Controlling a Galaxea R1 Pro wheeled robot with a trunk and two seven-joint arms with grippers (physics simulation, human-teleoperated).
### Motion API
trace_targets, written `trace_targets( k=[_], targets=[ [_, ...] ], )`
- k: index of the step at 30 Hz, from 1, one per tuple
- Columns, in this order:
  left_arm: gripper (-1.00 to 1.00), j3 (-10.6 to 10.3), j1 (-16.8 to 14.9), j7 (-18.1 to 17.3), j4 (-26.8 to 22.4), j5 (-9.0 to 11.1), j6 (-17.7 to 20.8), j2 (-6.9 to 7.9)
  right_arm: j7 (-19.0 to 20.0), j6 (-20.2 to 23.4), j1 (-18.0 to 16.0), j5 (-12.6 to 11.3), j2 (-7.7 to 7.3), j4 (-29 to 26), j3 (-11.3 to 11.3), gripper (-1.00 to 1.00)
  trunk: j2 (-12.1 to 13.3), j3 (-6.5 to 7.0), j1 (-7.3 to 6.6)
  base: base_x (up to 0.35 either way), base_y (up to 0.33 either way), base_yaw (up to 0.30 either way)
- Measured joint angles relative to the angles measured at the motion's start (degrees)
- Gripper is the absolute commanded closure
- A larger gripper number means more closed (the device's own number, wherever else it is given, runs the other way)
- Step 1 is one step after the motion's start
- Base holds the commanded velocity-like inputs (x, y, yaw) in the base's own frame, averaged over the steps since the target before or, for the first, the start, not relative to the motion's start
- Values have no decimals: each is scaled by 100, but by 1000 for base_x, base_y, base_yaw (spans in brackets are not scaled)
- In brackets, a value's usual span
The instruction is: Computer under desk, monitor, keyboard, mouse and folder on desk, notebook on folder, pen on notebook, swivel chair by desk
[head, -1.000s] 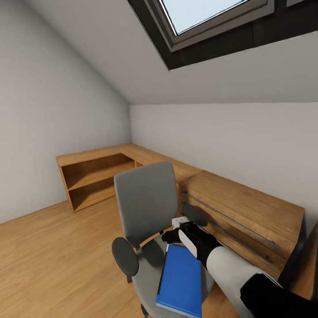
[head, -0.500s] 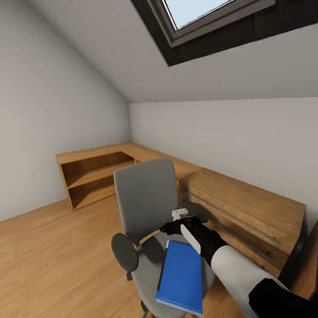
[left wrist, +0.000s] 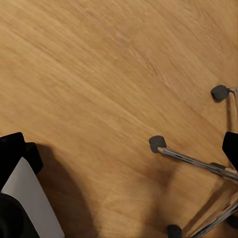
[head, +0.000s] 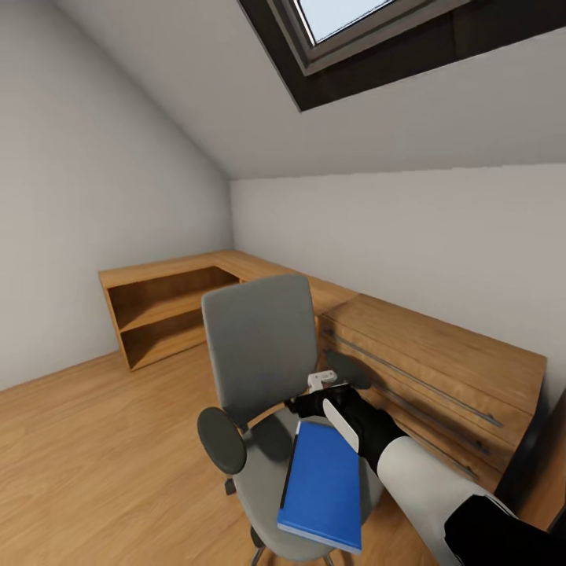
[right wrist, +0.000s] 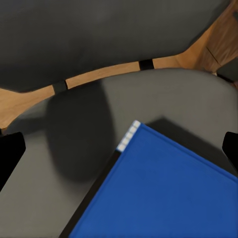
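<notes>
1. Folder [head: 322, 495] lies flat on the swivel chair [head: 259, 354] seat, its near corner overhanging the front edge.
2. Right gripper [head: 318, 391] hovers over the folder's far end; since 1 s ago it has crept slightly farther out. Jaws spread wide, empty.
3. Reading: grasp still pending.
4. Left jaws: cannot tell.
5. Beyond: wooden cabinet [head: 440, 369].

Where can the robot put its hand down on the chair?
The seat is bare between the folder and the left armrest, and behind the folder toward the backrest. It is crowded on the right side, where the right hand hovers over the folder's far end.
</notes>
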Motion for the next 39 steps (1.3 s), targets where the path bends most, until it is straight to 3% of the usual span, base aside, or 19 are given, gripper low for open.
trace_targets(
  k=[25, 31, 36, 39],
  targets=[
    [-100, 19, 0, 164, 23, 5, -10, -36, -11, 65, -33, 4, -5, 143, -8, -100, -1003, -449, 549, 0, 0, 10],
    [-100, 9, 0, 166, 23, -8, -4, -17, -14, 68, -46, 9, -13, 143, -11, -100, -1004, -449, 550, 0, 0, 176],
    [-100, -17, 1, 130, 553, -75, -21, -56, -40, 82, -88, 1, -18, 201, -34, -100, -1005, -450, 549, 60, 0, 120],
    [-100, -25, 1, 128, 594, -93, -34, -59, -70, 150, -108, -3, -22, 306, -54, -100, -1004, -449, 547, 210, 0, 15]
  ],
)
